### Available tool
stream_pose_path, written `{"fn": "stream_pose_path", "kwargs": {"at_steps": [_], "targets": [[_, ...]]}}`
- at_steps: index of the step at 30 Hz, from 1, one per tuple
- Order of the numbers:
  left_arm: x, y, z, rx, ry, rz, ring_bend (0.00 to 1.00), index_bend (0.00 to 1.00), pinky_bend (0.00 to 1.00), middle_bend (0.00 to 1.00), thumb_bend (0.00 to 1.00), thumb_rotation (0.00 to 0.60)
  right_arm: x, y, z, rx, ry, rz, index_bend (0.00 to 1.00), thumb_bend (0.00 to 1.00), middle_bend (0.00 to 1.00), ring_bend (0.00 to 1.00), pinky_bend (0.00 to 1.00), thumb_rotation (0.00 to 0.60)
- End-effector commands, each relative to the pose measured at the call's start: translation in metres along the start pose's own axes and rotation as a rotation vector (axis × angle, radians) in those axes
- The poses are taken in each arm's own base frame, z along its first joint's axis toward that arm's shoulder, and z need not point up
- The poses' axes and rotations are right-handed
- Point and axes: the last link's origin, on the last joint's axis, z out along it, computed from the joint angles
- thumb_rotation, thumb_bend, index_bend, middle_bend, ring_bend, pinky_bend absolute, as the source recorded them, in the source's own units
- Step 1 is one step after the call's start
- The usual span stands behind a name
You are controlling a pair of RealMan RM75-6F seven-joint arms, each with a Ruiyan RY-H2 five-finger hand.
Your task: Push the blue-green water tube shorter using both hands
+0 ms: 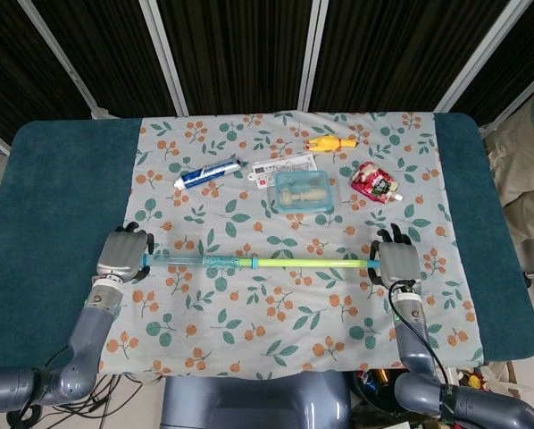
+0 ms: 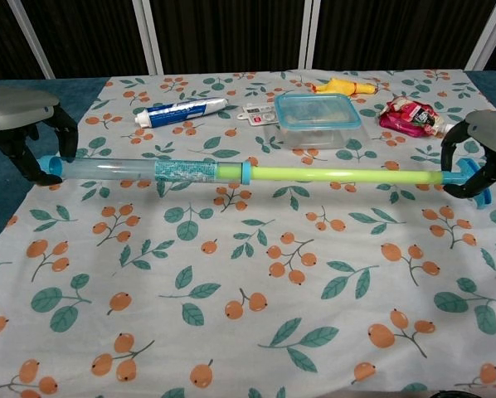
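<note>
Left hand (image 1: 122, 254), seen from the head, grips the clear blue end of the water tube (image 1: 258, 262); the right hand (image 1: 397, 262) grips the yellow-green rod's end. Between them the tube is held level above the flowered cloth (image 1: 249, 331) on the counter (image 1: 53, 206). From the chest, both hands' dark fingers (image 2: 459, 162) wrap the tube's ends, behind which sit a toothpaste tube (image 2: 182, 110) and a plastic box (image 2: 317, 118).

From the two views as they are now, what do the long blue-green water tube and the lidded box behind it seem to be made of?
The long blue-green water tube looks like plastic: a clear, glossy barrel and an opaque yellow-green rod. The lidded rectangular box seems to be translucent plastic with a blue rim; its contents show dimly through it.
</note>
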Motion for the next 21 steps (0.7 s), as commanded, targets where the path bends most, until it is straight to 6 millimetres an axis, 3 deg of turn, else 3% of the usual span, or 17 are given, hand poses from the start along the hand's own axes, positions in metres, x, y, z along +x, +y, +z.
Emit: {"fn": "stream_pose_path", "kwargs": {"at_steps": [1,21], "targets": [[0.001,0.006,0.000,-0.009,0.002,-0.008,0.15,0.56,0.28,0.40,0.32,0.600,0.000,-0.004,0.000,0.009,0.000,-0.002,0.73,0.37,0.18,0.04,0.15,0.600],[0.013,0.039,-0.004,-0.051,0.010,-0.056,0.15,0.57,0.29,0.41,0.32,0.600,0.010,-0.040,-0.002,0.064,0.017,0.014,0.73,0.38,0.18,0.04,0.15,0.600]]}}
